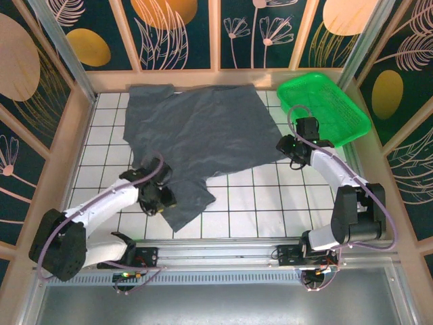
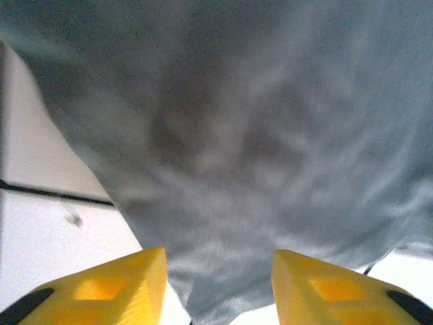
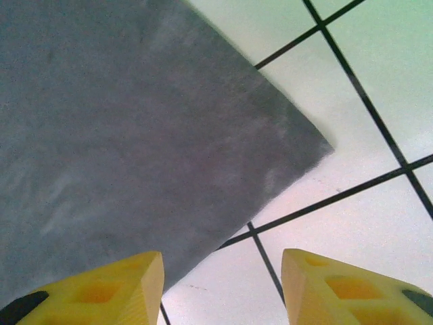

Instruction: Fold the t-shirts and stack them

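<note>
**DESK:** What stands on the left?

**PHOTOGRAPHER:** The left gripper [image 1: 157, 198], low over the near-left flap of a dark grey t-shirt [image 1: 203, 128] on the white tiled table [image 1: 250, 203]. In its wrist view the yellow fingers [image 2: 128, 284] stand moderately apart. Cloth lies under and between them, but they are not pinched on it. I read them as parted and holding nothing.

**DESK:** And the shirt itself?

**PHOTOGRAPHER:** It is spread almost flat across the far half of the table, from the far-left corner to near the basket. It has a few wrinkles, and one flap trails toward the near edge, under the left gripper. It has not yet been folded.

**DESK:** The right side?

**PHOTOGRAPHER:** The right gripper [image 1: 291, 152] sits at the shirt's right-hand corner. Its wrist view shows its fingers [image 3: 325, 291] parted as well. The pointed corner of cloth lies flat on the tile just ahead of them, with nothing caught between them. Beyond it, at the far right, sits a bright green basket [image 1: 348, 100].

**DESK:** So how far along is the job?

**PHOTOGRAPHER:** Early, in my judgement. The shirt is laid out, and each gripper is placed at an edge as if to take hold. Every fold remains to be made, and after that the stacking.
</note>
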